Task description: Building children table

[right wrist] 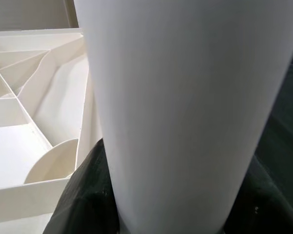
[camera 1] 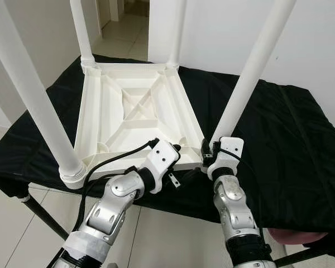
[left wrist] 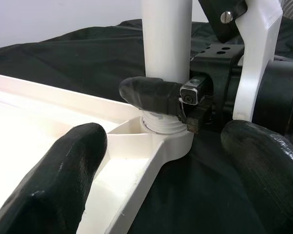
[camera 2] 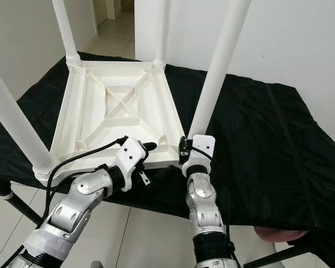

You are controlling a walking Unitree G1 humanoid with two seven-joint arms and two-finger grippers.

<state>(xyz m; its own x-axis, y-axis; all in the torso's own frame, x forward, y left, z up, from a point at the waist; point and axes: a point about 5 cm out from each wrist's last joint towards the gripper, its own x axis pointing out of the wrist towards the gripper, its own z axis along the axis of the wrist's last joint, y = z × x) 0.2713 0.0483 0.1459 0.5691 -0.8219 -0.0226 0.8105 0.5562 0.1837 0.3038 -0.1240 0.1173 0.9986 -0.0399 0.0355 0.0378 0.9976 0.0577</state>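
1. The white table top [camera 1: 135, 120] lies upside down on a black cloth [camera 1: 279, 139] over a work table, its ribbed underside facing up, so the corner sockets are open for the legs
2. Four white legs stand in the corners, long axes pointing up and leaning slightly outward; the near right leg [camera 1: 251, 70] is the one being worked on
3. The right gripper [left wrist: 158, 95] pinches this leg just above its socket, one black finger [left wrist: 146, 92] wrapped across its front; my guess is that it is steadying or twisting the leg home
4. The left gripper [camera 1: 181, 148] hovers at the near edge of the table top, just beside that socket, fingers spread with nothing between them; one finger [left wrist: 63, 170] sits over the tray's inside and the other outside the rim, probably ready to brace the top while the leg seats
5. The near left leg [camera 1: 36, 103] already sits in its collar
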